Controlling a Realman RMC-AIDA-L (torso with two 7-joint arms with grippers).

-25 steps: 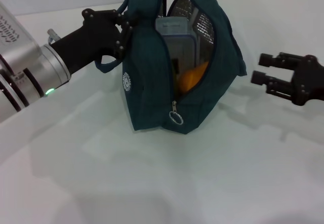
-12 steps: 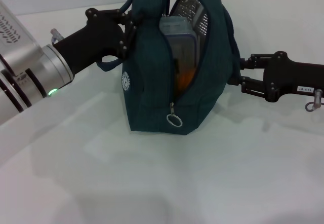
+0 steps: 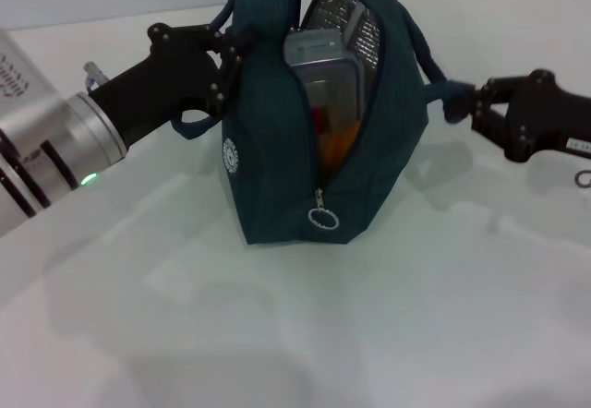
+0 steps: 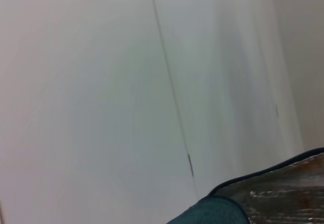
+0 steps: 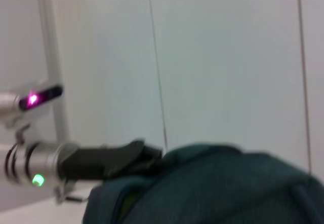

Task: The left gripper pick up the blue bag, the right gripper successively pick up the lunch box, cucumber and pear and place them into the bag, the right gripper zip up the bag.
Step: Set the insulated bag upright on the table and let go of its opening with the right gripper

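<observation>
The blue bag point(image 3: 277, 150) stands upright on the white table, its top zipper open and the ring pull point(image 3: 321, 219) hanging at the front. My left gripper point(image 3: 227, 53) is shut on the bag's left handle and upper edge. My right gripper point(image 3: 469, 105) is at the bag's right side, shut on the right handle point(image 3: 443, 92) and pulling it outward. Inside the bag the lunch box point(image 3: 321, 57) stands on end, with the orange pear point(image 3: 343, 137) below it. The cucumber is hidden. The right wrist view shows the bag point(image 5: 217, 183) and my left gripper point(image 5: 132, 155).
The white table point(image 3: 305, 325) spreads in front of the bag. A white wall point(image 4: 101, 82) stands behind it. The bag's silver lining point(image 4: 283, 191) shows in the left wrist view.
My right gripper moved in to the bag's right side, took the right handle and drew back to the right. The bag's mouth has narrowed and the bag stands straighter.
</observation>
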